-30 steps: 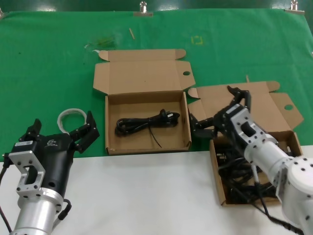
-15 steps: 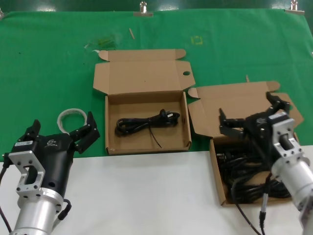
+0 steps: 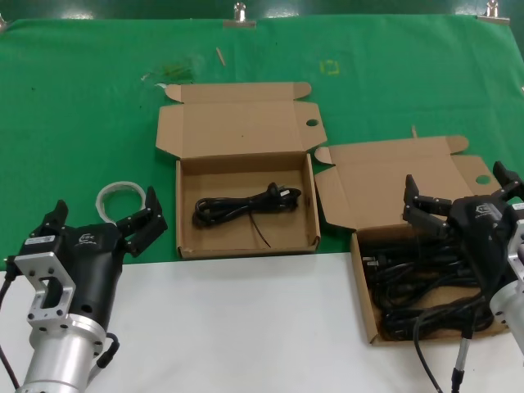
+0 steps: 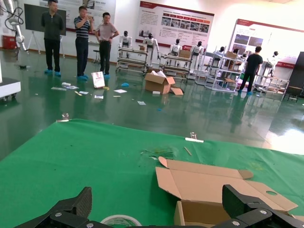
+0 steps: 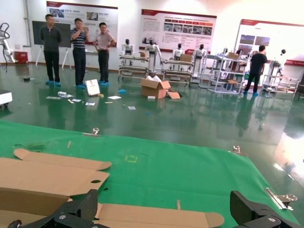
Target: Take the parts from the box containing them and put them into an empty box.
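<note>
Right now our right claw point(image 3: 458, 205) hangs with its jaws spread wide and empty above the far edge of the full box point(image 3: 364, 278), the one at our right with its lid lying askew. The parts point(image 3: 417, 291), a tangle of black cords, lie just below and nearer to us than the claw, and their bundles run mostly across the tray from side to side. The right arm is plainly the closer one. Our left claw point(image 3: 102, 223) waits well apart at the near left, also open and holding nothing, just beside a whitish tube ring point(image 3: 115, 192). The other box point(image 3: 315, 213) sits to the left of the full one, their walls nearly touching, and one cord point(image 3: 246, 206) already lies along its floor. We judge the next grasp wants a short descent toward us; the cardboard walls crowd the pile, and how the cords knot together we cannot quite make out. Bare green tabletop point(image 3: 82, 106) lies beyond.
</note>
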You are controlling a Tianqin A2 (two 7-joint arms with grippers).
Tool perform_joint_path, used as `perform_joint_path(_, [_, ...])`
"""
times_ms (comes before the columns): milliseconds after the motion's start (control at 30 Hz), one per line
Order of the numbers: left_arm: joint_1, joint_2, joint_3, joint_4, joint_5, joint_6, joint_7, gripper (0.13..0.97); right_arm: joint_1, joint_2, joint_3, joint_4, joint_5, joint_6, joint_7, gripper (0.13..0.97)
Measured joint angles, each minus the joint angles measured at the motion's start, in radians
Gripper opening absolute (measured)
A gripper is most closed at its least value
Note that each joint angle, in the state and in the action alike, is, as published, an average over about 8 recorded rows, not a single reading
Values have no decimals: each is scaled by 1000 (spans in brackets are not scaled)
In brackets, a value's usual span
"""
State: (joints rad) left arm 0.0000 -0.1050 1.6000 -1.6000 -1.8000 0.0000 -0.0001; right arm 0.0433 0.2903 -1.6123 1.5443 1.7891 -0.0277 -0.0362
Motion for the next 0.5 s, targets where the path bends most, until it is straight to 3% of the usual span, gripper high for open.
perform_joint_path(500, [0,0,0,0,0,0,0,966,-2,0,1,3,1,1,2,966])
